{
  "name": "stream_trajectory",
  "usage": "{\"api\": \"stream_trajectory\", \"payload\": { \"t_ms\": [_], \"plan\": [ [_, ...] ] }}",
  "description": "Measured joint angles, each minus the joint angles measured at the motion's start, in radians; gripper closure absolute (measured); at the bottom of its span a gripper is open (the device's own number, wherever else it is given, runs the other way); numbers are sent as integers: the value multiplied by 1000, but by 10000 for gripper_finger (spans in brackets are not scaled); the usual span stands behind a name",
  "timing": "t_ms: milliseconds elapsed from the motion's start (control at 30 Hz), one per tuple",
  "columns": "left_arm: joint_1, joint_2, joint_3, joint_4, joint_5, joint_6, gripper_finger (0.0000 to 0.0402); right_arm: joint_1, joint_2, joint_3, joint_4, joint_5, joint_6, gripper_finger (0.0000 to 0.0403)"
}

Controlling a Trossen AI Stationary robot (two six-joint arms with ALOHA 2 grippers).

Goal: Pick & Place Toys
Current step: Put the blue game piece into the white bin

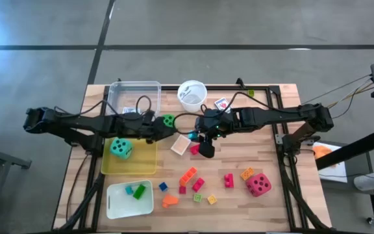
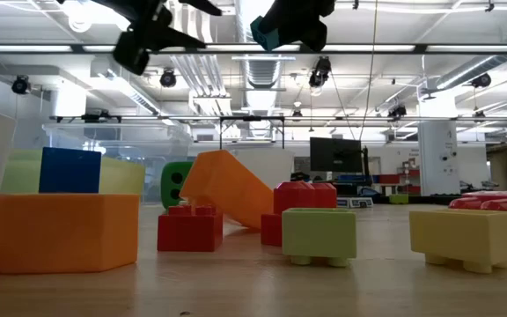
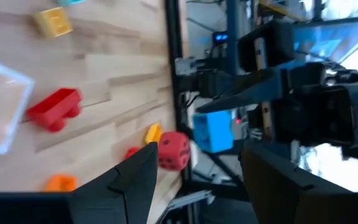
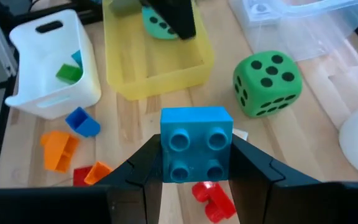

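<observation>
Right fingers (image 4: 194, 165) clamping blue block (image 4: 196, 144) above the surface (image 4: 328, 81), near green die (image 4: 267, 84); left fingers (image 3: 194, 180) standing apart, holding nothing.

Right gripper (image 4: 194, 163), dark fingers, shut around a bright blue studded block (image 4: 196, 144); just beyond it a green die (image 4: 267, 84) with black pips, and a red block (image 4: 211, 195) under the fingers. Farther out from it: translucent yellow tray (image 4: 157, 78) with a teal, dark-pipped die (image 4: 156, 25), and a white tray (image 4: 48, 93) with green and blue pieces. Left gripper (image 3: 194, 180) black, facing a red die (image 3: 173, 151) with dark pips.
</observation>
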Motion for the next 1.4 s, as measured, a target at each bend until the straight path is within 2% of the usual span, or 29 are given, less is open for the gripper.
{"api": "stream_trajectory", "payload": {
  "t_ms": [333,533,867,1000,1167,1300,1400],
  "plan": [
    [31,149,134,4,83,55,183,-1,0,0,35,27,0,274],
    [35,224,222,-93,111,78,183,-1,0,0,38,29,-1,274],
    [39,317,277,-89,152,89,187,0,1,-2,33,23,-7,274],
    [39,321,279,-82,155,105,228,3,3,-2,35,22,-16,274],
    [39,321,280,-68,164,121,323,6,3,-2,30,33,-28,274],
    [40,320,279,-65,176,121,327,6,3,-2,28,31,-45,270],
    [40,318,278,-61,200,142,327,6,2,-2,43,8,-47,216]
  ]
}}
